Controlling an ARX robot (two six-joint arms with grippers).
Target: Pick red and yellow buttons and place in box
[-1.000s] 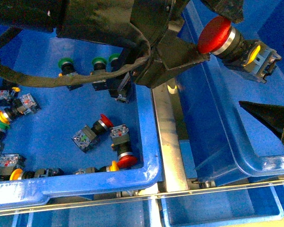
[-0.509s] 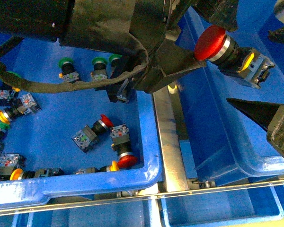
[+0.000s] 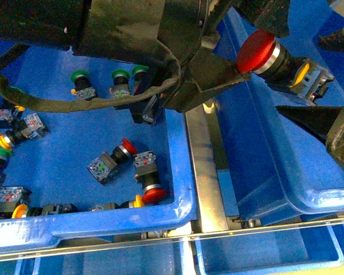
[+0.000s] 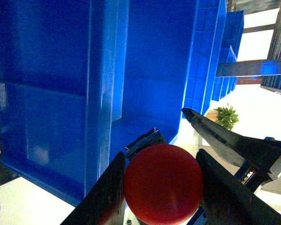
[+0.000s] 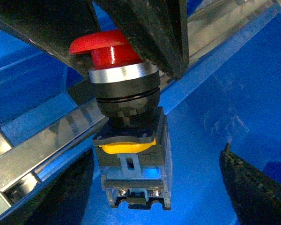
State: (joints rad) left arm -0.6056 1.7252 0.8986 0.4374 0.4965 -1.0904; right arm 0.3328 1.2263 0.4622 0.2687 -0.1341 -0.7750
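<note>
Red button (image 3: pixel 255 50) — one, with a silver collar, black body and a yellow tab on its clear contact block — is hanging over the left side of the box (image 3: pixel 327 200). The left hand (image 4: pixel 163 197) is gripping it just behind the cap, its two fingers pressing in from either side. The right hand (image 3: pixel 304 75) is standing wide open and holding nothing; its two black pointed fingers are flanking the contact block without touching it.

In the second blue bin (image 3: pixel 103 220), on the left across a metal rail (image 3: pixel 203 172), loose buttons are lying: two red caps (image 3: pixel 153 195), at least three yellow caps (image 3: pixel 0 140) and four green caps (image 3: pixel 79 76). The left arm and its cable are covering that bin's far corner. Several buttons at the left edge are being cut off, and a few are showing only their blocks — so the count is not a sure one.
</note>
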